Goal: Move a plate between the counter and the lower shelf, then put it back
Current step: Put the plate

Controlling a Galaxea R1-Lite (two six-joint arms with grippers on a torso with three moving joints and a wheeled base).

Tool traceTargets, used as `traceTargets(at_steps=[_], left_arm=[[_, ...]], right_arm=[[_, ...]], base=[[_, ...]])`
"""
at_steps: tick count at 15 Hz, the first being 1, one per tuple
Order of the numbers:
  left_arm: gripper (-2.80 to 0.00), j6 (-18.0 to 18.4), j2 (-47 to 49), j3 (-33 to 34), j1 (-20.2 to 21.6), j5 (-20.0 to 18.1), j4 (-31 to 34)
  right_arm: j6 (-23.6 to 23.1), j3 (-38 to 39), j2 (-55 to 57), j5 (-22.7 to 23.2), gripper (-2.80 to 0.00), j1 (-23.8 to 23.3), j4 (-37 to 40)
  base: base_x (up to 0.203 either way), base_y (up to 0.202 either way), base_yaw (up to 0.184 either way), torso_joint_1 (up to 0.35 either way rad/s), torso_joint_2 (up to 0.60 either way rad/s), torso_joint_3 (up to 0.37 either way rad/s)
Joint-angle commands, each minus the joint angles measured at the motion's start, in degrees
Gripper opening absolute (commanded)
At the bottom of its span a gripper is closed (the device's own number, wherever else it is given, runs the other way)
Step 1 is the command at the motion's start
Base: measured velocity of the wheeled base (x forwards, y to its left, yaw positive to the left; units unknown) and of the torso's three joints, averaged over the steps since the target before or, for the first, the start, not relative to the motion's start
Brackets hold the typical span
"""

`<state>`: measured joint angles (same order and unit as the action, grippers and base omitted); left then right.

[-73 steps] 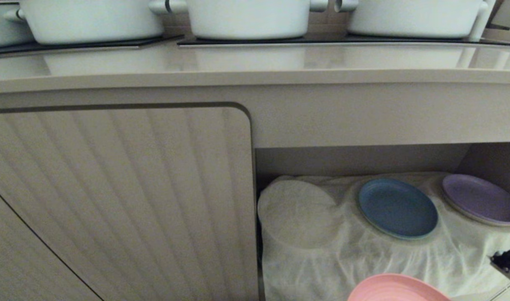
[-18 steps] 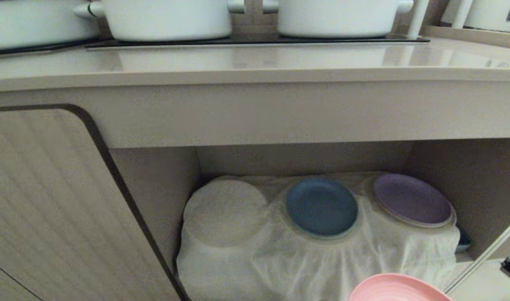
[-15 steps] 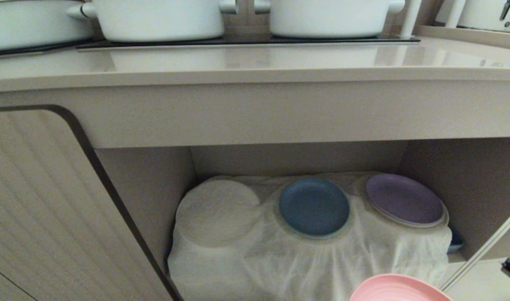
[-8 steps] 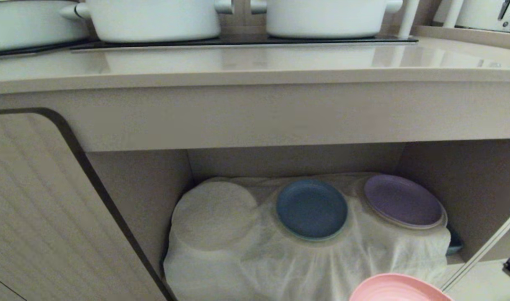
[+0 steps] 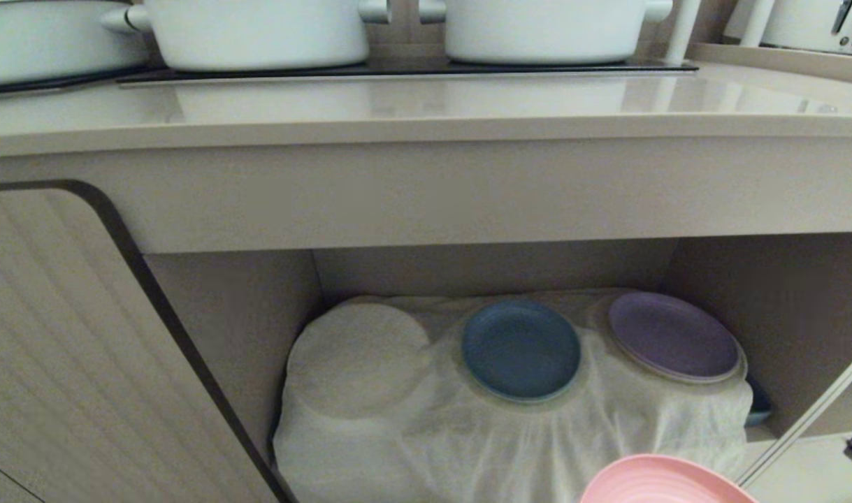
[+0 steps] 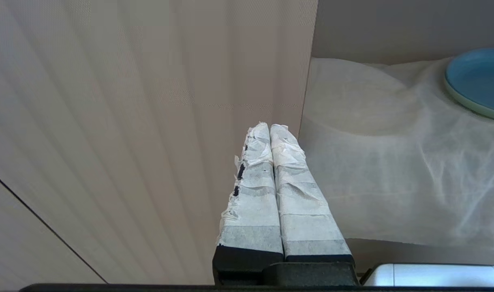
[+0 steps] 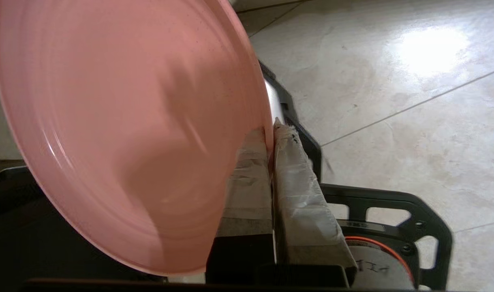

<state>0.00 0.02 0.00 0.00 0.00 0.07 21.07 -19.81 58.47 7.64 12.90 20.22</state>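
The pink plate (image 5: 660, 482) shows at the bottom edge of the head view, in front of the lower shelf (image 5: 509, 433) and its white cloth. In the right wrist view the pink plate (image 7: 121, 129) fills most of the picture, and my right gripper (image 7: 271, 134) is shut on its rim, holding it tilted above the floor. The counter (image 5: 426, 105) runs across the top, well above the plate. My left gripper (image 6: 270, 126) is shut and empty, parked before the ribbed cabinet door (image 6: 129, 121).
On the cloth lie a blue plate (image 5: 521, 349) and a purple plate (image 5: 672, 337), with a covered round stack (image 5: 359, 360) at the left. White pots (image 5: 258, 31) stand on the cooktop. The robot's base (image 7: 392, 227) and the tiled floor (image 7: 392, 81) lie below the plate.
The whole view has shifted, so the open shelf now sits nearer the middle than a few seconds ago. Over the last half second nothing has visibly moved; the plate stays held.
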Motion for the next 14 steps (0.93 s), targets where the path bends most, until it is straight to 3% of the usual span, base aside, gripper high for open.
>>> traceTargets(at_steps=[1,14], left_arm=[[-2.80,0.0,0.0,0.0,0.0,0.0,0.0],[-2.80,0.0,0.0,0.0,0.0,0.0,0.0]], right_arm=[[0.5,-0.2,-0.5,0.9,-2.80,0.0,0.1],[1.1,-0.8,-0.1,2.0,-2.80,0.0,-0.3]], base=[[0.000,0.000,0.000,0.000,0.00,0.000],[0.000,0.000,0.000,0.000,0.00,0.000]])
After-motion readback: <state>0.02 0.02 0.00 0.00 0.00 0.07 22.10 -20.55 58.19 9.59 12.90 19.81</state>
